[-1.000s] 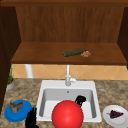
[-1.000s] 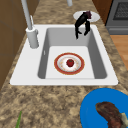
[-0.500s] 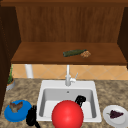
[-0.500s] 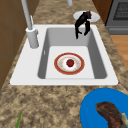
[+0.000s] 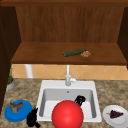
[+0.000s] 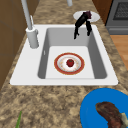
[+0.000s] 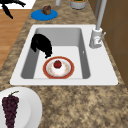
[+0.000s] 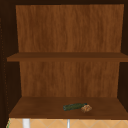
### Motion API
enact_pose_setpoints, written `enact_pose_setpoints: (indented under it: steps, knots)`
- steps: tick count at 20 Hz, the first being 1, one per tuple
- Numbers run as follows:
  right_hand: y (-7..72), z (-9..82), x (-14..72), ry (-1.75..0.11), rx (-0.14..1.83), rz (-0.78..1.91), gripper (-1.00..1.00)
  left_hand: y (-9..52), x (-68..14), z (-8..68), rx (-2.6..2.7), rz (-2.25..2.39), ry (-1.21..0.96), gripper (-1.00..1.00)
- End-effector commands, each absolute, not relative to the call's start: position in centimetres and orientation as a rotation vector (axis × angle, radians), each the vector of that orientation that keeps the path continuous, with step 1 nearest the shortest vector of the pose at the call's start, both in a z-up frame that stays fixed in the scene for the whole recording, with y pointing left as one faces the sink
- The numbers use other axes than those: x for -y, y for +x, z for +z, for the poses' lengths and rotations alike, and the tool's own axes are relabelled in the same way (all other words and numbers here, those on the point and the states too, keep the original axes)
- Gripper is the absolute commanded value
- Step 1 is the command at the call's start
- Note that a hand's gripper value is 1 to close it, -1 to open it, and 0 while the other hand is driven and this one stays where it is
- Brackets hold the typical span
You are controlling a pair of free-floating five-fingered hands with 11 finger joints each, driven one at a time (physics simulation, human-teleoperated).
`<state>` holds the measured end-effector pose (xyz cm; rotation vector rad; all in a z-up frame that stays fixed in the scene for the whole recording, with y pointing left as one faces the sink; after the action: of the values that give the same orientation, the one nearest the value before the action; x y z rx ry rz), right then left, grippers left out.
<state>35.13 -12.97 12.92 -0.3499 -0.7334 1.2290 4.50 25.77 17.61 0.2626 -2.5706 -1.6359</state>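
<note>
Fingers [image 6: 76, 30] of the right hand [image 6: 82, 23] hang down loose and apart, holding nothing, inside the sink [image 6: 65, 81] by its right wall. Just beside them on the sink's floor lies a red-rimmed plate [image 6: 59, 60] carrying a small red fruit [image 6: 70, 62]. This looks like a reach with no contact made, so any grasp calls for dropping lower and toward the sink's middle; the left hand [image 5: 32, 118] hovers with fingers splayed off the sink's front-left corner, near a blue plate [image 5: 10, 117].

Speckled counter [image 5: 27, 90]: blue plate [image 5: 17, 111], white plate [image 5: 115, 115].
</note>
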Motion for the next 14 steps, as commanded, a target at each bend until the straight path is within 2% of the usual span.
enact_pose_setpoints:
  steps: [1,14]
  knots:
    - [34.9,12.9,11.7,-0.337,0.747,1.270,-1.00,4.5,-25.8,17.6,2.571,-1.636,0.262,0.00]
    - [38.8,3.4,4.4,-0.508,0.772,1.282,-1.00,4.6,-25.7,17.6,2.583,-1.623,0.304,0.00]
